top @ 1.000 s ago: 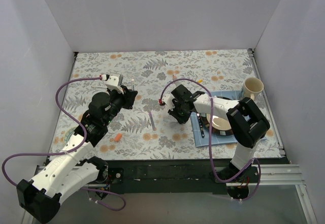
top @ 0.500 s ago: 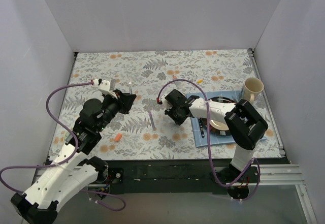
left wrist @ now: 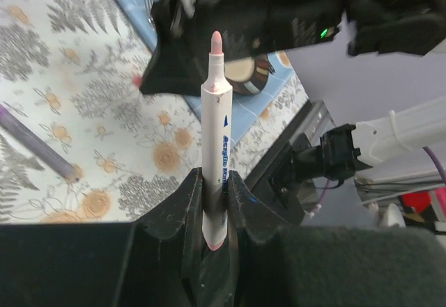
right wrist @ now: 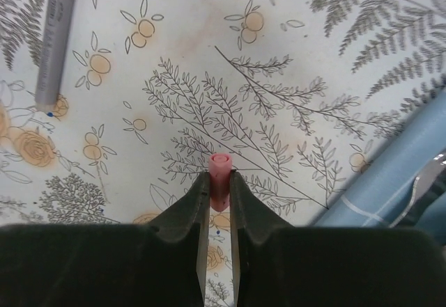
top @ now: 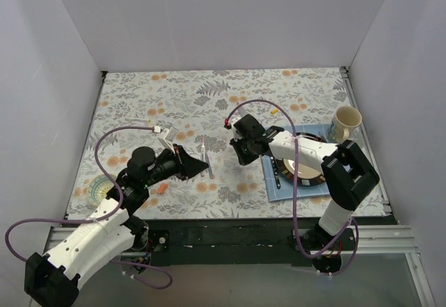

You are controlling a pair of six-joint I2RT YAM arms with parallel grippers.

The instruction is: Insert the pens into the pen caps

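My left gripper is shut on a whitish pen with a pink tip, which points up and back. In the top view the left gripper sits at mid-table beside a purple pen lying flat on the cloth. My right gripper is shut on a small pink pen cap, open end outward, above the cloth. In the top view the right gripper faces the left one a short gap away. An orange cap lies near the left arm.
A blue mat at the right carries a bowl and dark cutlery. A cream mug stands behind it. A small orange-ended piece lies further back. White walls enclose the floral cloth.
My left arm has swung right and nearer with the pen, now pointing up and back. The right gripper closed tighter on the pink cap and shifted slightly.
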